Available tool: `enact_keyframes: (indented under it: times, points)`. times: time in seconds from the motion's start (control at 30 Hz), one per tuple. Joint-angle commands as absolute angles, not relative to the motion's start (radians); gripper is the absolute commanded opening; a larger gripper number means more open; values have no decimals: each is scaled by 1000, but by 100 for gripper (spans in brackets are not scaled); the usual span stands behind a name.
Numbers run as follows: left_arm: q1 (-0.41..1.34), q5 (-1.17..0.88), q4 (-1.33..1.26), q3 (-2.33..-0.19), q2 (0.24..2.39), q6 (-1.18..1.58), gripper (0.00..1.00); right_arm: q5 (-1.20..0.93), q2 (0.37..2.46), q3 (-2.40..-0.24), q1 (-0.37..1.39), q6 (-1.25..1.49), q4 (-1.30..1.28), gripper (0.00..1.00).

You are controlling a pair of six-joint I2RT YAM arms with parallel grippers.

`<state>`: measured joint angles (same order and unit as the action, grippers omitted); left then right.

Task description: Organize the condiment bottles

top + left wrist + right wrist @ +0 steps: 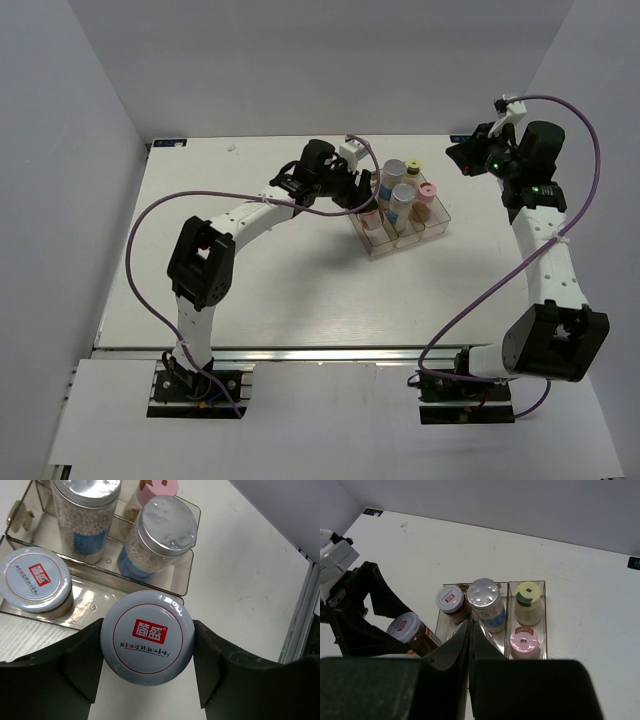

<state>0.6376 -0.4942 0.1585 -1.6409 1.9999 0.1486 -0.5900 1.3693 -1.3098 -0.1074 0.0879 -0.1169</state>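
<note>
**A:** The left hand [146,652] is pinching a brown jar [147,630] at the tray's [501,583] nine o'clock. What's best from there?

**B:** I'd keep it upright, clear the wall, and lower it at six o'clock of the other brown jar [450,597].

**A:** What's in the other compartments?

**B:** The middle one has two silver-capped bottles [485,600]. The right one has the yellow-green-capped bottle [527,594], with the pink-capped bottle [524,642] at its six. The right hand [470,630] hangs above, pressed together and empty.

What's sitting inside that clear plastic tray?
A brown jar, two silver-capped bottles, a yellow-green-capped bottle and a pink-capped bottle. The tray floor beneath them is bare.
</note>
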Motion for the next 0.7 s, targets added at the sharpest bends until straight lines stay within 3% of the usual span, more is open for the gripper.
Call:
enact_keyframes:
  times: [0.0, 0.67]
  points:
    - [634, -508, 55, -1720, 1968, 143, 0, -581, 1339, -1292, -115, 72, -110, 0]
    - [643, -437, -32, -1710, 2095, 178, 2, -572, 1328, -1252, -117, 63, -123, 0]
